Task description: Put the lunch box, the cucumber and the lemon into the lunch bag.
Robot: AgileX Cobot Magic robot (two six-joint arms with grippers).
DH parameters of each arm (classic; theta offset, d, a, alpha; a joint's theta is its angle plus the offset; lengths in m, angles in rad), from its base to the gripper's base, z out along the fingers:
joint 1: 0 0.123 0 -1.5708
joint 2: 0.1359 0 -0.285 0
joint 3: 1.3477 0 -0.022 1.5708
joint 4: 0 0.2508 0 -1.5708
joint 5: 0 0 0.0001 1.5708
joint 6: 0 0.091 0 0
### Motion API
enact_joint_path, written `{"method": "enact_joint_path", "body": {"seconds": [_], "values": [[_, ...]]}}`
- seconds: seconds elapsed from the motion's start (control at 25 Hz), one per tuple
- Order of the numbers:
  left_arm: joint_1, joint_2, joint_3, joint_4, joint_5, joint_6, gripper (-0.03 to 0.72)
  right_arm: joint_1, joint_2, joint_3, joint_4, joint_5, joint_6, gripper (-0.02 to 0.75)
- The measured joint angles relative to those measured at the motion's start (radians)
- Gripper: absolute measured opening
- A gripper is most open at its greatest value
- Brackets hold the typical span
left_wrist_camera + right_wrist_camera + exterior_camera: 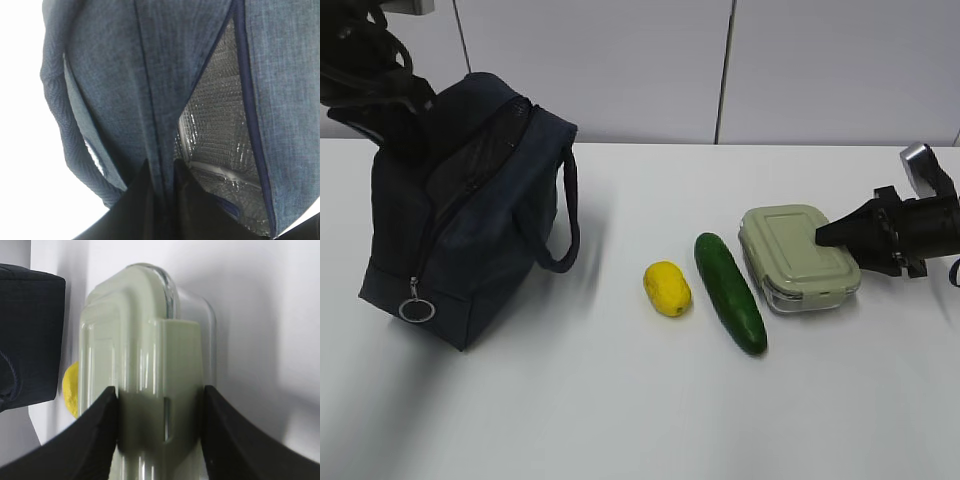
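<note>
Exterior view, left to right: my left gripper (pixel 162 200) pinches the lunch bag (pixel 470 210) fabric at far left; lemon (pixel 666 288) and cucumber (pixel 729 292) lie mid-table; my right gripper (pixel 160 405) clamps the lunch box (pixel 798 256).

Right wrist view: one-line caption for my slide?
Right gripper closed on the end of the pale sage-green lidded lunch box, with the yellow lemon and navy fabric lunch bag beyond.
</note>
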Motion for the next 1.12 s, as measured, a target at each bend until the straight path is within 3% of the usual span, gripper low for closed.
{"method": "enact_joint_path", "body": {"seconds": [0.4,1.12], "values": [[-0.002,0.010,0.000,0.002,0.007,0.000,0.014,0.086,-0.006,-0.006,0.022,-0.004,0.049,0.366],[-0.002,0.039,-0.002,0.006,0.009,0.000,0.014,0.140,-0.140,-0.024,0.072,-0.004,0.082,0.365]]}}
